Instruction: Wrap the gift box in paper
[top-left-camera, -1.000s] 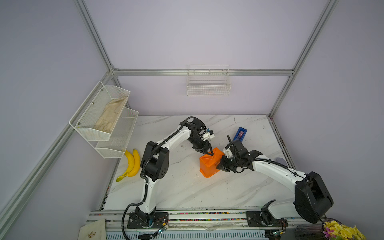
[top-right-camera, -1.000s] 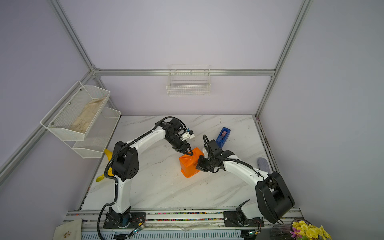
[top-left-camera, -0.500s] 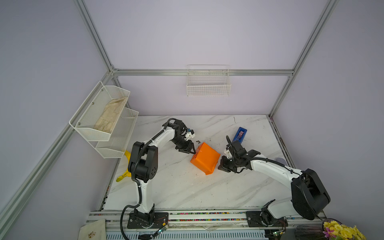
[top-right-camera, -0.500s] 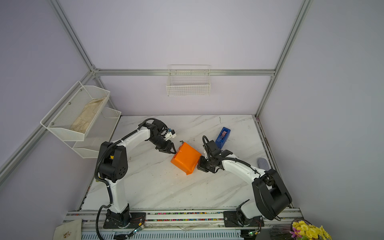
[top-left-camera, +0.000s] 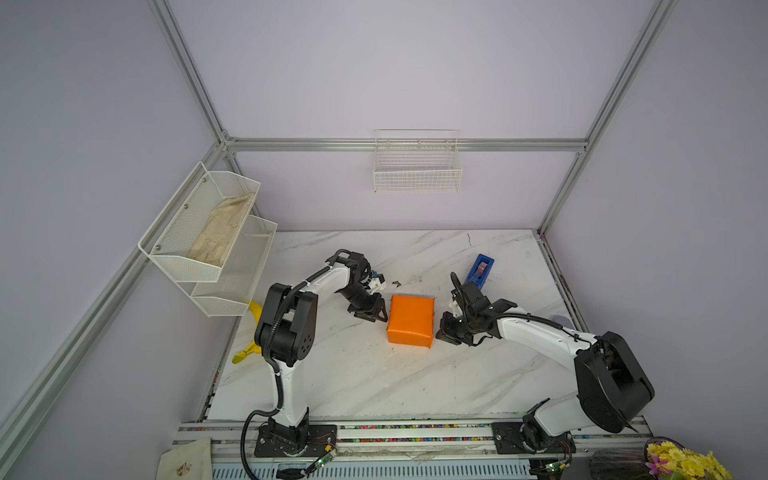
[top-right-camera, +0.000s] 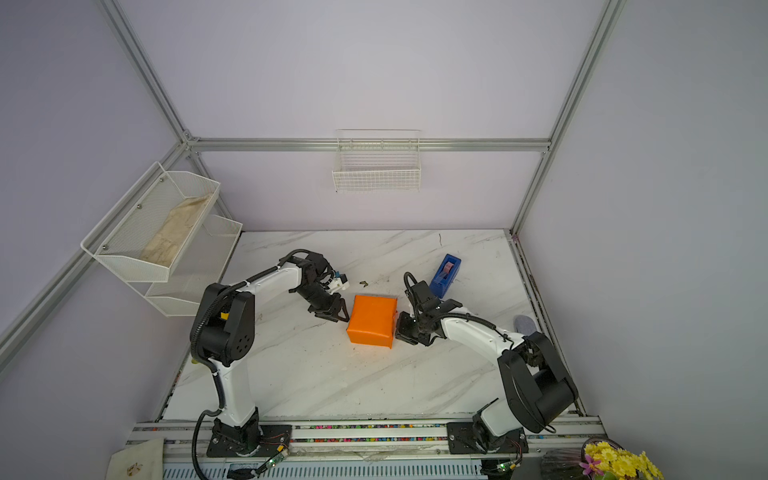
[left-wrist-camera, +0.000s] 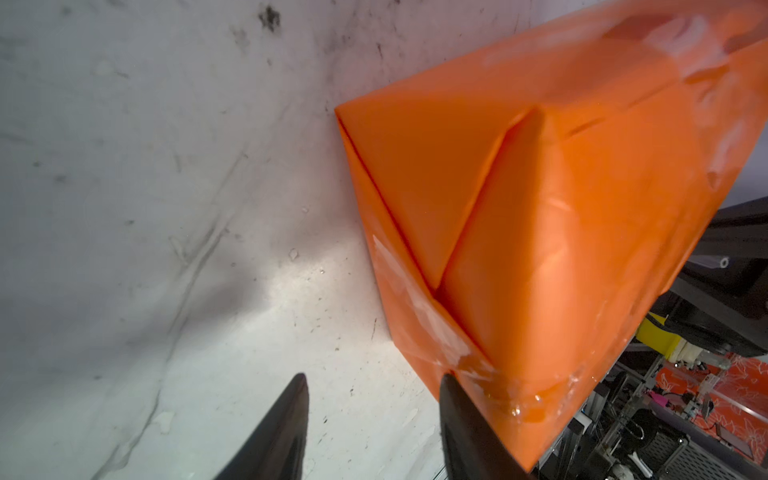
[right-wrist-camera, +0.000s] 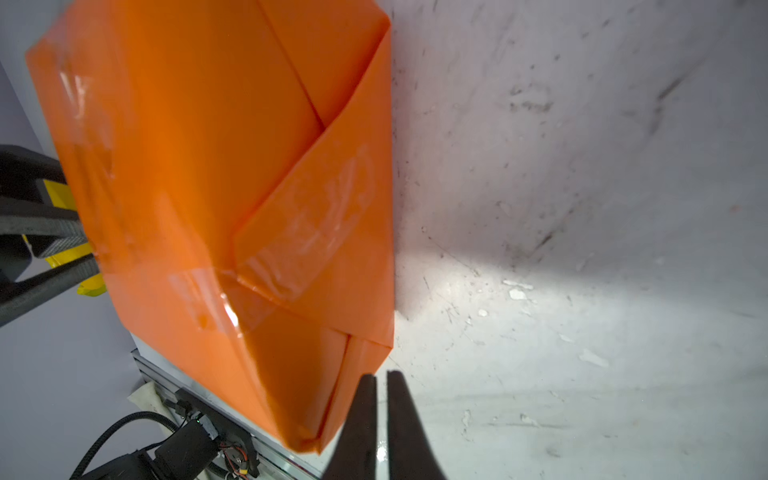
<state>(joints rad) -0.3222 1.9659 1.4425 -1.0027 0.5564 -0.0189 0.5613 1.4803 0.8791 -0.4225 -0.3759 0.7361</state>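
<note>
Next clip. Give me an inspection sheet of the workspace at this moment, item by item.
Surface: marble table, scuffed, with small white flecks.
Job's things: paper folded and taped round the gift box, hiding it fully; lies flat mid-table.
Clutter: blue tape dispenser behind the right arm; dark scrap; bananas on the table by its left edge.
Hands: left hand open, one finger at the paper's corner, contact unclear; right hand barely parted, beside the paper, holding nothing.
Cables: black cables along both arms; no snag seen.
Surroundings: wire basket on the rear wall; shelf with cloth on the left wall; flowers front right.
</note>
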